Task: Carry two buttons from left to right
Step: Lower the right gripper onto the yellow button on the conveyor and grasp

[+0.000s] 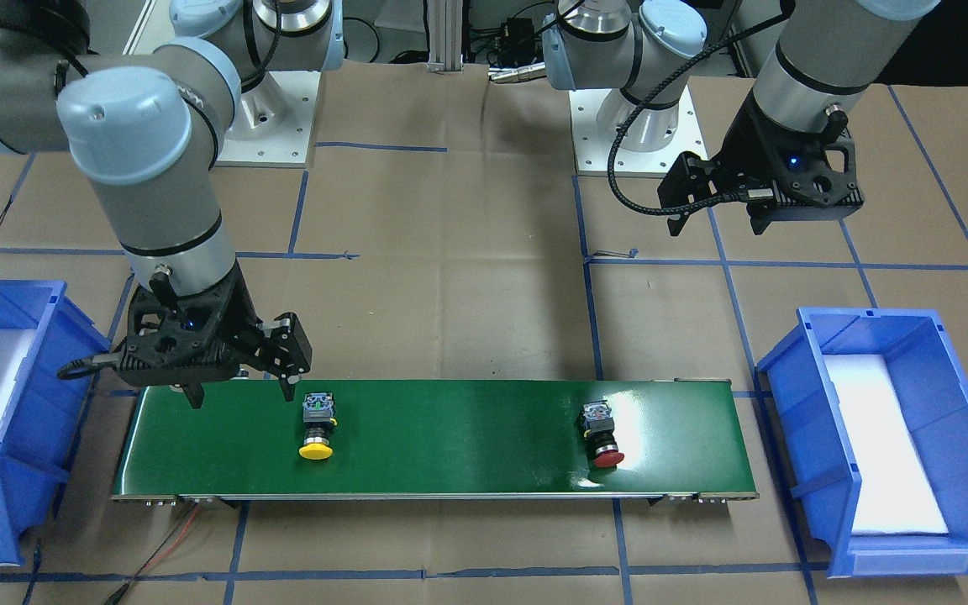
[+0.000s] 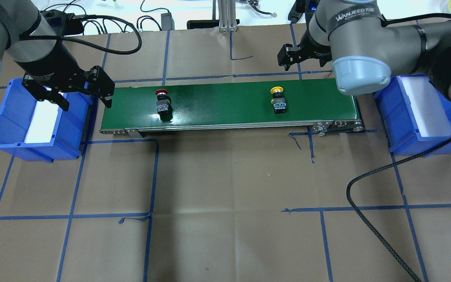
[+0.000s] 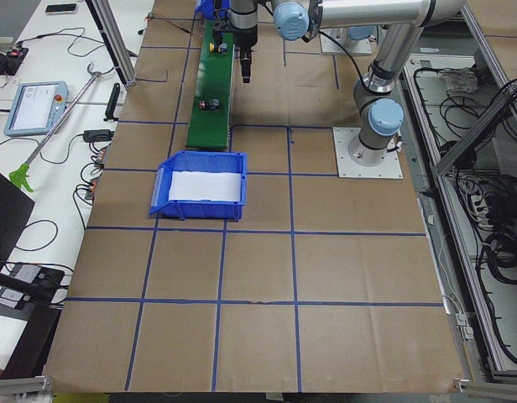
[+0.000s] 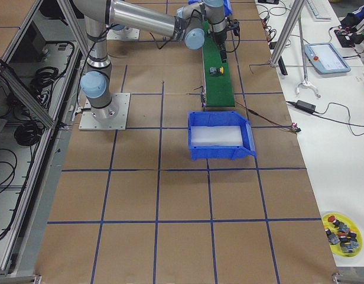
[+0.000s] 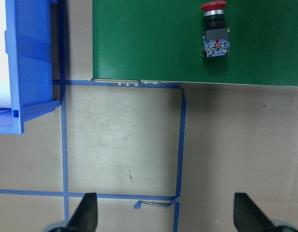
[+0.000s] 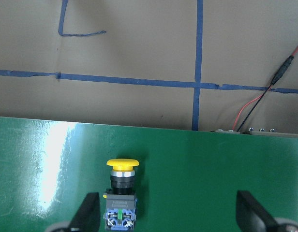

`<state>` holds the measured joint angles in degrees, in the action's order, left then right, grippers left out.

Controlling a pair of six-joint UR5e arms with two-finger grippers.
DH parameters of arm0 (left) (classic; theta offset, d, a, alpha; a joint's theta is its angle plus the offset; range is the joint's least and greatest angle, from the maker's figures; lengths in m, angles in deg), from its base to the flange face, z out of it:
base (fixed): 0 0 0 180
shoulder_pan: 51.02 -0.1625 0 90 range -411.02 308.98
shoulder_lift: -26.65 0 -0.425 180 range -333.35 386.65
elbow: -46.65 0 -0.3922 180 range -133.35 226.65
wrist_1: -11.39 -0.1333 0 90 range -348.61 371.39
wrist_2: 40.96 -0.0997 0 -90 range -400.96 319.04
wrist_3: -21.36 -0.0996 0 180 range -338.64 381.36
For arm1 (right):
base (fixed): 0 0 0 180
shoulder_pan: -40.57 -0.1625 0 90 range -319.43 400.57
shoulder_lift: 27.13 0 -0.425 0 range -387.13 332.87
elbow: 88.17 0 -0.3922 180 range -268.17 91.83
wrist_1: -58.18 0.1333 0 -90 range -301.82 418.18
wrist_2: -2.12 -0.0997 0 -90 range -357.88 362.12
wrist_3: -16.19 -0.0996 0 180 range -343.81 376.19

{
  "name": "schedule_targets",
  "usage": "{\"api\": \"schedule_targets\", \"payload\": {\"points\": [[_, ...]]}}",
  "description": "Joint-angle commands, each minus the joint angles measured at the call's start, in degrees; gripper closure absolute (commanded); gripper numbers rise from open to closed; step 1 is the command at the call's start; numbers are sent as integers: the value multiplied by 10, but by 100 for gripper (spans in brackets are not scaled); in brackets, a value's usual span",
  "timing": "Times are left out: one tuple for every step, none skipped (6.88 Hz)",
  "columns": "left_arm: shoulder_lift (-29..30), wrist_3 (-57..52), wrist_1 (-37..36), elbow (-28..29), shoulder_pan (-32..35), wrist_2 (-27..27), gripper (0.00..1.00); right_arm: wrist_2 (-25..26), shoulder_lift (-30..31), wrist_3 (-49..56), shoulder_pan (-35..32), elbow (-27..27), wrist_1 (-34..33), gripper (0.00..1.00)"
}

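A red button (image 2: 162, 102) lies on its side near the left end of the green conveyor belt (image 2: 217, 105). It also shows in the left wrist view (image 5: 215, 30). A yellow button (image 2: 278, 100) lies near the belt's right end and shows at the bottom of the right wrist view (image 6: 121, 191). My left gripper (image 2: 86, 103) is open and empty, raised between the belt's left end and the left bin. My right gripper (image 1: 240, 391) is open and empty, raised beside the yellow button (image 1: 316, 428). The buttons lie apart, and neither gripper touches one.
A blue bin (image 2: 69, 121) with a white liner stands at the belt's left end, and another blue bin (image 2: 390, 105) at its right end. A black cable (image 2: 370, 176) loops over the table at the right. A red wire (image 6: 265, 94) runs off the belt's right end.
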<state>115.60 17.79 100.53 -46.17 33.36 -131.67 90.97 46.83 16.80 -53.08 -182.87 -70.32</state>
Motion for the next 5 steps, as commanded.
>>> {"api": "schedule_targets", "payload": {"points": [[6,3,2,7,4,0,0,0,-47,-2,0,1,-19,0],[6,6,1,7,6,0,0,-1,-63,-2,0,1,-15,0],[6,17,0,6,12,0,0,-1,-78,-2,0,1,-18,0],[7,18,-5,6,18,0,0,-1,-89,-2,0,0,-18,0],[7,18,-6,5,18,0,0,-1,-102,0,0,1,-13,0]]}}
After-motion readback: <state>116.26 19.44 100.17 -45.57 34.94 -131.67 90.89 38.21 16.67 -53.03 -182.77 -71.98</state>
